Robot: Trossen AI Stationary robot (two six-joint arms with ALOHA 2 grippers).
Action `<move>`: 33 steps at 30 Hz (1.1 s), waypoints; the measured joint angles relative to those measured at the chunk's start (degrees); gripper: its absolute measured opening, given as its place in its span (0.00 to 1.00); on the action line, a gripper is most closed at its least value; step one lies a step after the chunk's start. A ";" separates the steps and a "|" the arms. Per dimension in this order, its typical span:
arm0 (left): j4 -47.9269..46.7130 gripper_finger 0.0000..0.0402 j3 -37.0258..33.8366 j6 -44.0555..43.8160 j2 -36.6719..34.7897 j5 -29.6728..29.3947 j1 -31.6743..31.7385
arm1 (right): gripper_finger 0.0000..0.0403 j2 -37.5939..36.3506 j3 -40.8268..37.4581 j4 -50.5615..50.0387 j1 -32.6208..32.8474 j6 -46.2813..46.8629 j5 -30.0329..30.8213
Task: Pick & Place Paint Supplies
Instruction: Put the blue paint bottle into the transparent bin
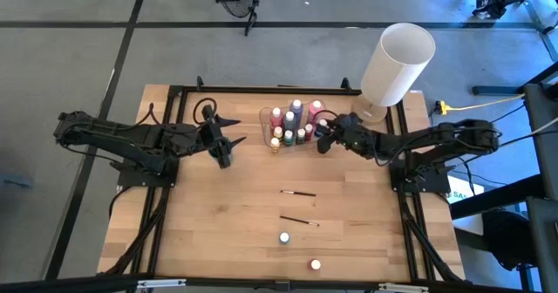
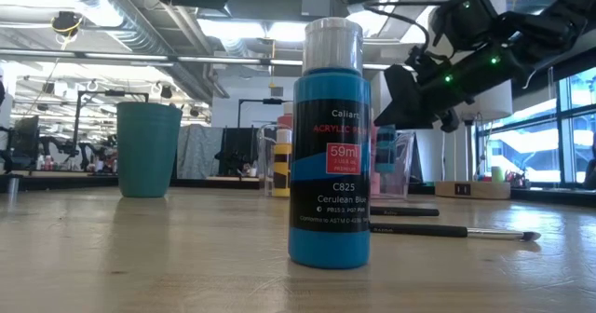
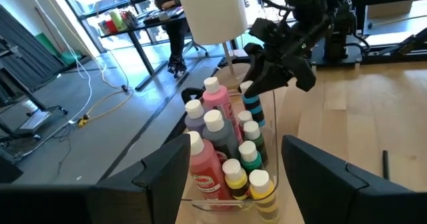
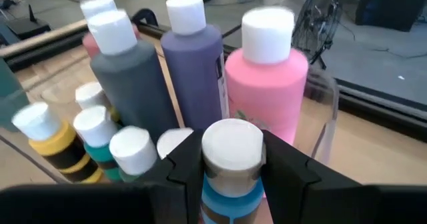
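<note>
Spread wide and empty, the left gripper [image 1: 223,147] waits beside the clear container [image 1: 267,119] of paint bottles. At that container's right edge, the right gripper [image 4: 230,159] clamps a small blue bottle [image 4: 230,184] by its white cap. Lowered crookedly, it could topple the pink bottle [image 4: 267,84] or catch the rim.

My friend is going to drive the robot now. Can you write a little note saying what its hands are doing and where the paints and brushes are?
Right gripper: shut on a small blue bottle, holding it over the clear container at the back of the table.
Left gripper: open, empty, waiting just left of the container.
Done: pink, purple, grey and small yellow and green bottles already stand in the container.
Left: lower and release the blue bottle. Then two paintbrushes and two more bottles lie on the front of the table, probably next.
</note>
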 joint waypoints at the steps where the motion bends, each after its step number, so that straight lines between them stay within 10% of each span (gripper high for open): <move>1: 0.00 0.58 0.00 -0.01 0.00 0.02 0.00 | 0.29 0.43 0.00 0.01 0.00 0.00 0.00; 23: 0.00 0.58 0.00 0.00 0.02 0.05 0.00 | 0.29 5.01 0.30 4.66 -0.02 -2.88 -1.44; 33: -0.02 0.58 0.00 0.02 0.00 0.05 0.00 | 0.29 5.12 8.19 -9.28 0.80 -4.15 -2.39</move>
